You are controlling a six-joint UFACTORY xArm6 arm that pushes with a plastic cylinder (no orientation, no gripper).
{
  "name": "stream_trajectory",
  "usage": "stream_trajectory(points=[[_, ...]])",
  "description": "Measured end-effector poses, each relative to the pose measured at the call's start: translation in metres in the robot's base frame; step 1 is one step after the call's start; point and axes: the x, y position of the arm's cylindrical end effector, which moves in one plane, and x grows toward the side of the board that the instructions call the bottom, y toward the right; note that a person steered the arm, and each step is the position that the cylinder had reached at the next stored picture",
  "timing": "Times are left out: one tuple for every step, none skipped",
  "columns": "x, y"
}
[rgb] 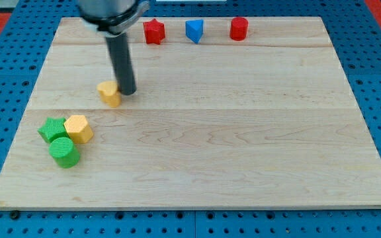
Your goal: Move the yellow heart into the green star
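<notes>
The yellow heart (110,93) lies on the wooden board at the view's left, above the middle. My tip (127,91) stands right against its right side, touching or nearly so. The green star (51,129) lies lower left of the heart, near the board's left edge, some way from it. A yellow hexagon (79,129) sits against the star's right side, and a green cylinder (65,152) sits just below both.
Along the view's top edge of the board (243,132) stand a red star (153,31), a blue block (194,30) and a red cylinder. The board rests on a blue pegboard.
</notes>
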Motion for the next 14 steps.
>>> stream_trajectory(points=[[-0.002,-0.014],[-0.017,-0.019],[0.004,-0.026],[0.022,-0.034],[0.032,-0.039],[-0.004,-0.068],[-0.01,-0.071],[0.002,-0.06],[0.028,-0.067],[0.026,-0.073],[0.022,-0.082],[0.025,-0.118],[0.027,-0.127],[0.031,-0.124]])
